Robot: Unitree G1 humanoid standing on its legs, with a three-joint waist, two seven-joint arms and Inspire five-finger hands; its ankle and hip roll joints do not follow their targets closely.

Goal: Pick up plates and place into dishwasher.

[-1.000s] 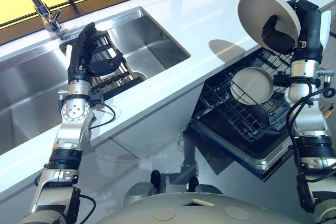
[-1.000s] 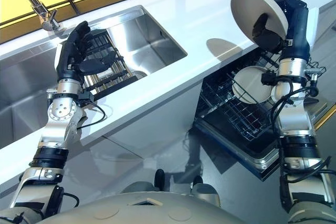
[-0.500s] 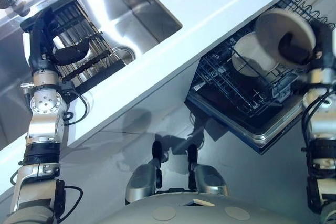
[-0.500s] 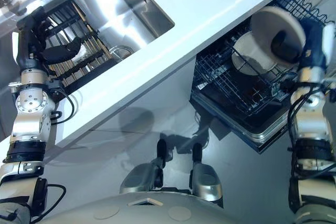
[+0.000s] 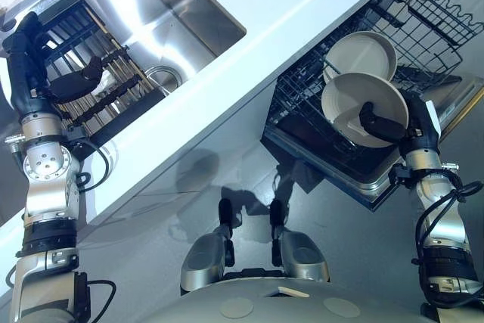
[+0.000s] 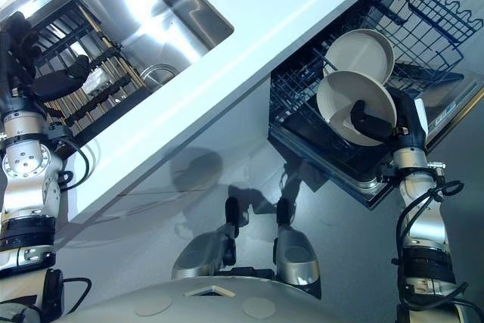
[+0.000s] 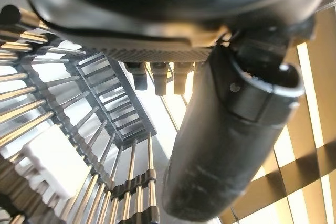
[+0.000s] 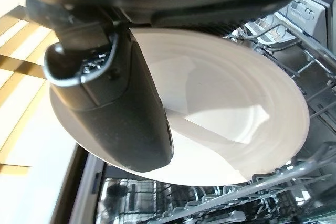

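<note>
My right hand (image 5: 414,122) is shut on a cream plate (image 5: 355,108), thumb across its face, holding it on edge over the dishwasher's dark wire rack (image 5: 325,100). The right wrist view shows the same plate (image 8: 247,114) past the thumb (image 8: 113,114), with rack wires below it. A second cream plate (image 5: 364,52) stands in the rack just behind the held one. My left hand (image 5: 26,58) is up at the far left over the sink's black dish rack (image 5: 98,96), fingers straight and holding nothing.
A white counter (image 5: 287,5) runs diagonally between the steel sink (image 5: 162,9) and the open dishwasher. The dishwasher's door (image 5: 355,187) juts out below the rack. A small white block (image 7: 58,158) lies in the sink rack.
My right hand has brought the plate down from above the counter to the rack, in front of the standing plate. The whole picture has shifted as the camera moved.
</note>
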